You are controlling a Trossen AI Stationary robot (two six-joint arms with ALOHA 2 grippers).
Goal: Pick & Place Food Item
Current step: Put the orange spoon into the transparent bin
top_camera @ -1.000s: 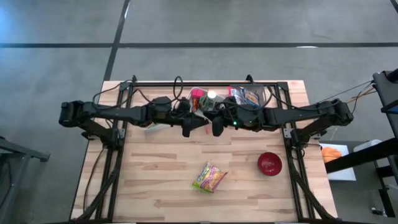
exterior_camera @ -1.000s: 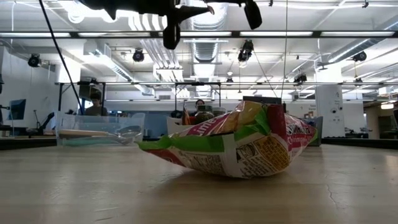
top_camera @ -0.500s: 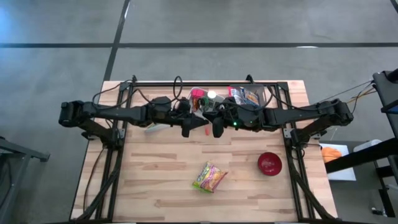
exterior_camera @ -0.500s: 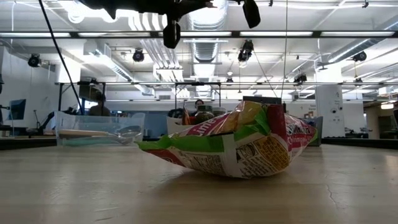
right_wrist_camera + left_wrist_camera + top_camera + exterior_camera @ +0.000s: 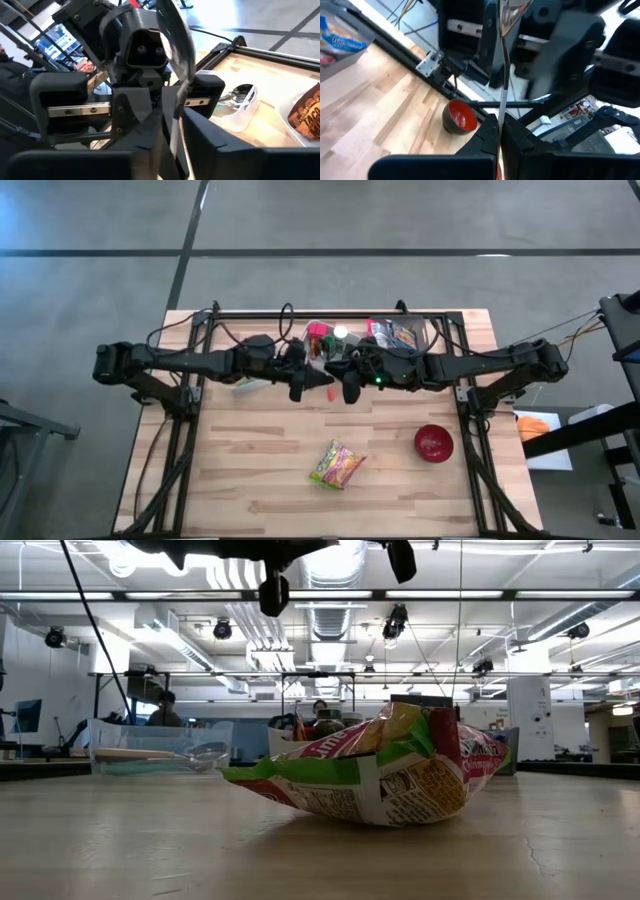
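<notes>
The food item, a green, yellow and red snack bag (image 5: pixel 337 464) (image 5: pixel 380 775), lies flat on the wooden table near its front. A red bowl (image 5: pixel 433 443) (image 5: pixel 459 116) stands to its right. High above the table's middle my two grippers meet tip to tip, both about level. My left gripper (image 5: pixel 312 383) (image 5: pixel 499 125) is shut on a metal spoon (image 5: pixel 501 75). My right gripper (image 5: pixel 345 383) faces it; in the right wrist view the spoon's bowl (image 5: pixel 175 35) rises blurred just in front of that camera. My left gripper pinches the spoon's thin handle (image 5: pixel 500 107) between its two fingers. In its wrist view the handle shows edge-on and runs on past the fingertips. The fingers come about level, from the table's left. The spoon is lifted well clear of the table.
Clear bins of packaged snacks (image 5: pixel 400 335) (image 5: pixel 305 117) stand at the far edge. A clear tub with spoons (image 5: pixel 250 383) (image 5: pixel 160 750) sits under the left arm. Black frame rails (image 5: pixel 190 430) run along both sides. The wood around the bag is bare.
Both arms have kept their place. In the low view the slanting dark tip beside the left gripper has risen a little toward the picture's upper edge.
</notes>
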